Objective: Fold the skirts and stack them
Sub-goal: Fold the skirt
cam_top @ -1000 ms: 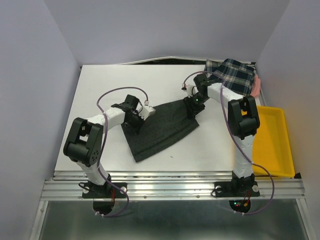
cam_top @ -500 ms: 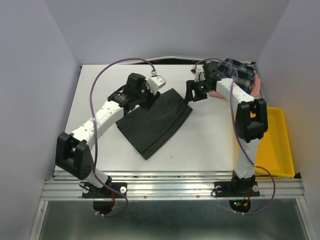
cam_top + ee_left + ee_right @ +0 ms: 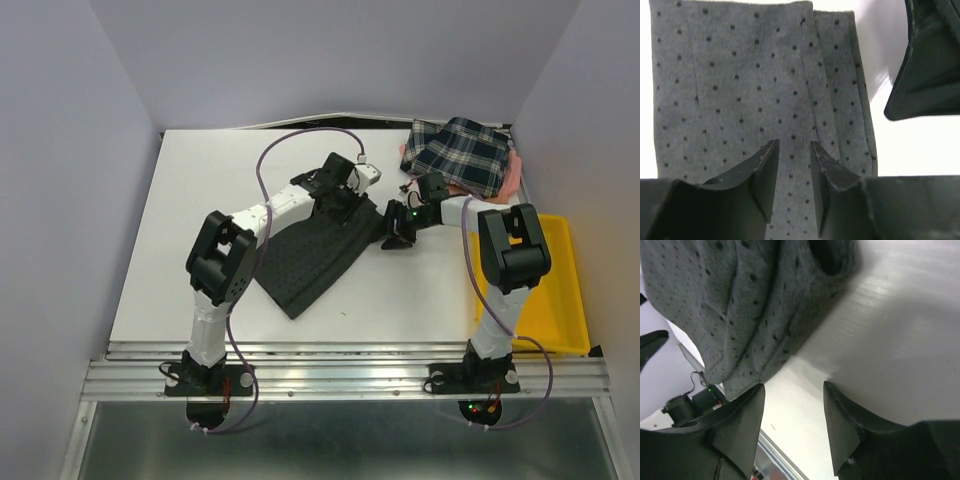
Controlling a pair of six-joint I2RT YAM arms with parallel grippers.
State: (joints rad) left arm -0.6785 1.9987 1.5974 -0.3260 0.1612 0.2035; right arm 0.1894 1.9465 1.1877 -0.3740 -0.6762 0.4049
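The charcoal-black dotted skirt lies folded in the middle of the table. It fills the left wrist view and shows at the upper left of the right wrist view. My left gripper hangs over the skirt's far right part, its jaws a little apart with flat cloth between them, holding nothing. My right gripper is open and empty over bare table just right of the skirt's edge. The plaid skirt lies on the pink skirt at the far right corner.
A yellow plastic tray sits on the table along its right edge. The white table is walled at the back and both sides. The right gripper's black body shows close to the left gripper's side.
The folded skirt turned and shifted a little. Both grippers carried its far edge, then let go; the left arm swung right and the right gripper came down beside the skirt.
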